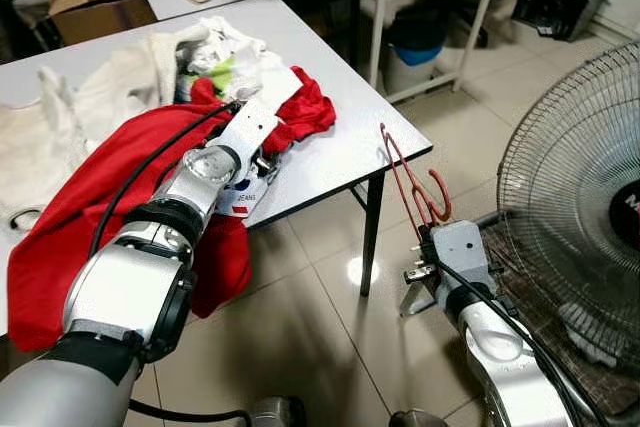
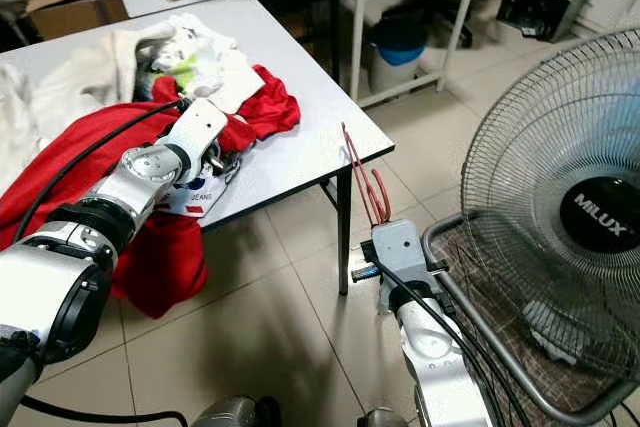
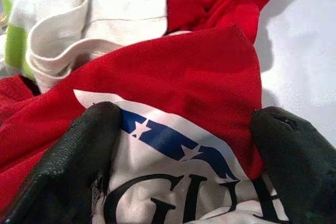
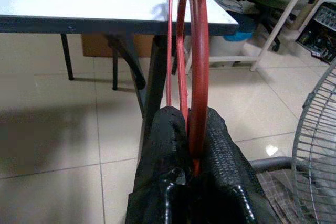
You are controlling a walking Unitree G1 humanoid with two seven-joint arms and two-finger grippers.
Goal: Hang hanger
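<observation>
Pinching red hanger [image 4: 197,77] | right gripper [image 4: 193,129] jaws closed | table [image 1: 340,152] corner beside

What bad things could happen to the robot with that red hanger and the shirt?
The thin red wire hanger, pinched low in the right gripper, stands close to the white table's corner and the grey fan cage; it might snag either. The left gripper rests open on the red printed shirt, which hangs over the edge and could slide off.

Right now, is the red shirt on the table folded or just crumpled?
Crumpled. The red printed shirt lies bunched on the white table, one part hanging over the edge, under the open left gripper.
</observation>
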